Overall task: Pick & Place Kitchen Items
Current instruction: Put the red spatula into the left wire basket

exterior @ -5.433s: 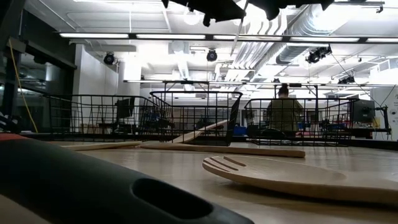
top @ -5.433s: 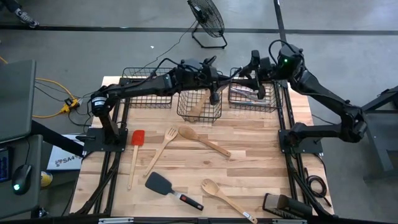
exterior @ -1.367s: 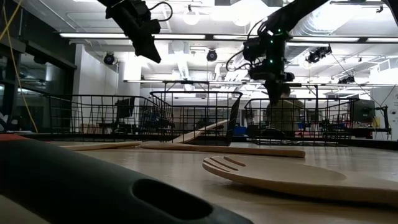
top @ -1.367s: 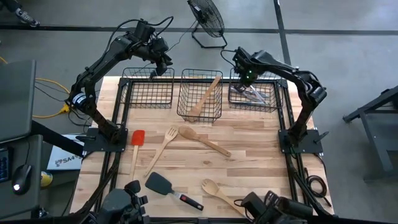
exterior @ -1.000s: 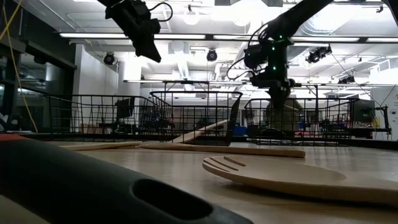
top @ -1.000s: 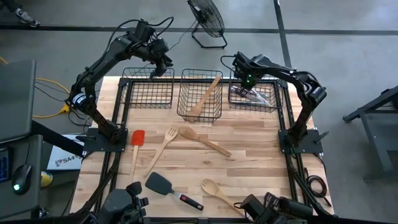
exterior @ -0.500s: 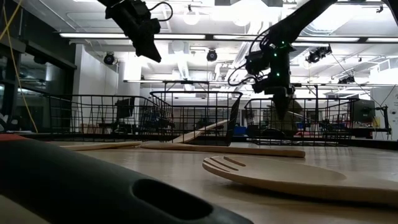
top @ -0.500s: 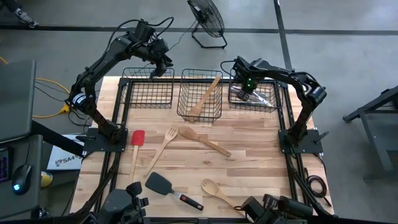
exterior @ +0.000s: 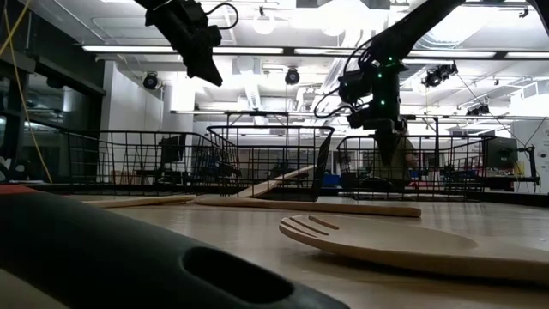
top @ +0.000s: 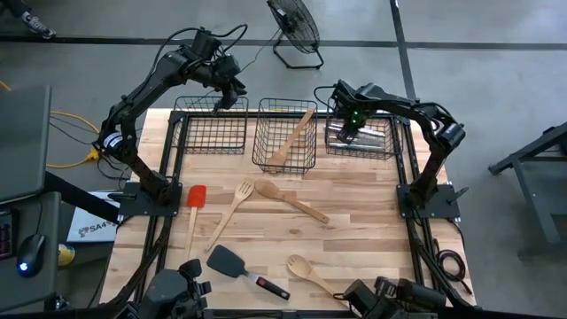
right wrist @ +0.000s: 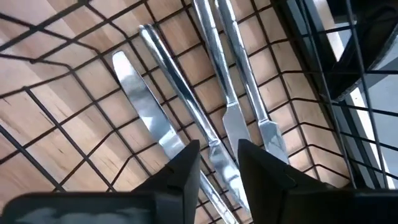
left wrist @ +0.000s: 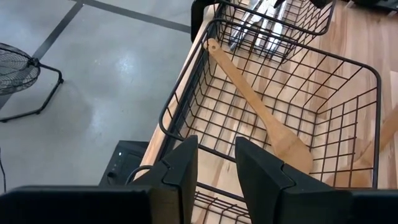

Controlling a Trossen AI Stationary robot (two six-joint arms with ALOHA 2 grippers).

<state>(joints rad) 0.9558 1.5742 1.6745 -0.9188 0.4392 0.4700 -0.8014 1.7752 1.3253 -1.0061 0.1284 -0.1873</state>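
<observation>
My right gripper (top: pixel 345 135) (exterior: pixel 385 154) is partly open and points down into the right wire basket (top: pixel 386 154). Its tips hang just over the silver cutlery (right wrist: pixel 180 93) on the basket floor; I see no touch. My left gripper (top: pixel 232 97) (left wrist: pixel 216 163) is partly open and raised above the far rim of the left basket (top: pixel 211 148). A wooden spatula (top: pixel 292 137) leans in the middle basket (top: pixel 285 167), handle on the far rim. Flat on the table lie a red spatula (top: pixel 195 197), wooden fork (top: pixel 235 208), wooden spoon (top: pixel 289 200), black turner (top: pixel 232 261) and another spoon (top: pixel 316 277).
The three baskets stand in a row along the table's far edge. Arm bases sit at the left (top: pixel 142 199) and right (top: pixel 430 199) edges. Dark devices lie at the near edge (top: pixel 177 285) (top: pixel 394 297). A fan (top: pixel 294 27) stands on the floor beyond. A person (exterior: pixel 391 129) sits far behind.
My right gripper has come down from above the right basket's far rim, shifting slightly toward the near edge, until its tips are inside the basket over the cutlery. Nothing on the table has moved.
</observation>
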